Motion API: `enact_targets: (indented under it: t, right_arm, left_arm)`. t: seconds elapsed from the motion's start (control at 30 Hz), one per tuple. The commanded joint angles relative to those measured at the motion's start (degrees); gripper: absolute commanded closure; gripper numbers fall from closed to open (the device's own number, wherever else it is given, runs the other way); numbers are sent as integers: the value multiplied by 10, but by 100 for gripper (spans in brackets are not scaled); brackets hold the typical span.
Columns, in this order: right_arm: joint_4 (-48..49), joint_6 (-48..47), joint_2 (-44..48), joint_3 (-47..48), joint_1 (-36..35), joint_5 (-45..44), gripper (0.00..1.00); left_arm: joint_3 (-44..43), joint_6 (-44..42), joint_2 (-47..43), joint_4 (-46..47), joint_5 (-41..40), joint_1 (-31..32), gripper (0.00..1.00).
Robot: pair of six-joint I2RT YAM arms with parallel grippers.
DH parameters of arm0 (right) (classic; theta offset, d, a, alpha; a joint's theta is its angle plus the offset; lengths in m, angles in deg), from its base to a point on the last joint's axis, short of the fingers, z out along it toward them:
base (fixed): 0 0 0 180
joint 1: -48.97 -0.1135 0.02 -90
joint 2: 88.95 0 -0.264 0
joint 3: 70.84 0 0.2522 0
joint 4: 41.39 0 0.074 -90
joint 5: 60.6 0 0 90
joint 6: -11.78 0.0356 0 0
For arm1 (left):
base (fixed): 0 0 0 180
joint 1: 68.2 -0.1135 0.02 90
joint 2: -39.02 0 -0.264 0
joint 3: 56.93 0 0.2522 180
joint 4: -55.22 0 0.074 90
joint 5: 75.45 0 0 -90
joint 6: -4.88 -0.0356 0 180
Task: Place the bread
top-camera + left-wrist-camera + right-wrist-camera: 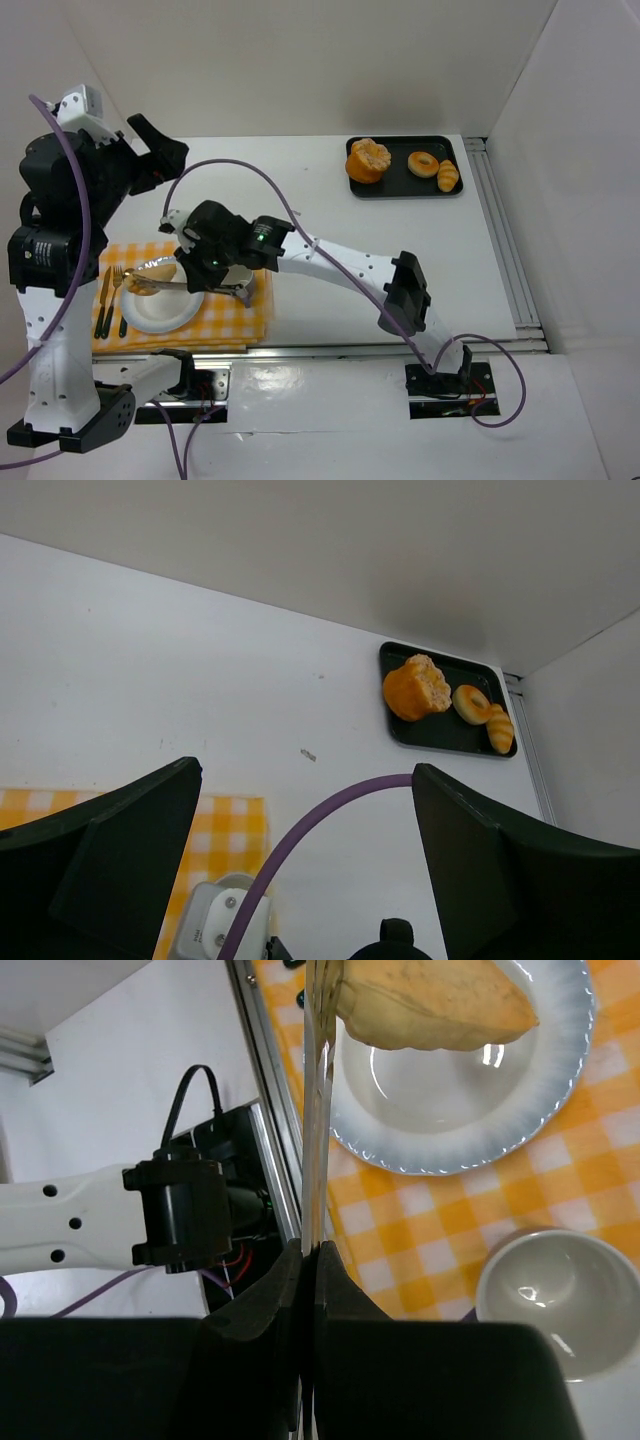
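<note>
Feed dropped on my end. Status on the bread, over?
Right gripper shut on tongs. Tongs hold bread over the white plate, not yet released. Left gripper open, raised clear. Nothing seen in the way.

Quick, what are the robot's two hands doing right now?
Left end effector: open, holding nothing.
Right end effector: shut on the tongs, which pinch the bread over the plate.

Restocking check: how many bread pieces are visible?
4: bun, ring and croissant on the black tray; one piece in tongs over the white plate. Others may be hidden.
</note>
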Motion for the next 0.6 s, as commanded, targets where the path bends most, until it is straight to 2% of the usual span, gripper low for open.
enact_targets:
  t: [0.0, 0.07, 0.13, 0.3, 0.37, 0.43, 0.47, 0.57]
  right_arm:
    - [53, 9, -13, -6, -3, 15, 100]
    - [53, 9, -29, -6, -8, 15, 97]
    - [45, 9, -42, 0, -8, 15, 87]
    - [45, 9, -42, 0, -8, 15, 73]
    - [45, 9, -37, 0, -8, 15, 62]
    - [40, 9, -23, 0, -2, 15, 59]
    - [40, 9, -17, -6, -2, 15, 53]
    - [40, 9, 5, -11, 4, 15, 44]
  left_arm:
    - [6, 7, -14, 14, -2, -4, 0]
    - [11, 7, -14, 20, -2, -4, 0]
    - [17, 7, -14, 20, -2, -4, 0]
    - [22, 7, -19, 20, -2, -4, 0]
    - [27, 7, -19, 20, -2, -4, 0]
    - [28, 7, -19, 25, -2, -4, 0]
    - [28, 7, -19, 25, -2, -4, 0]
    - [28, 7, -19, 25, -2, -4, 0]
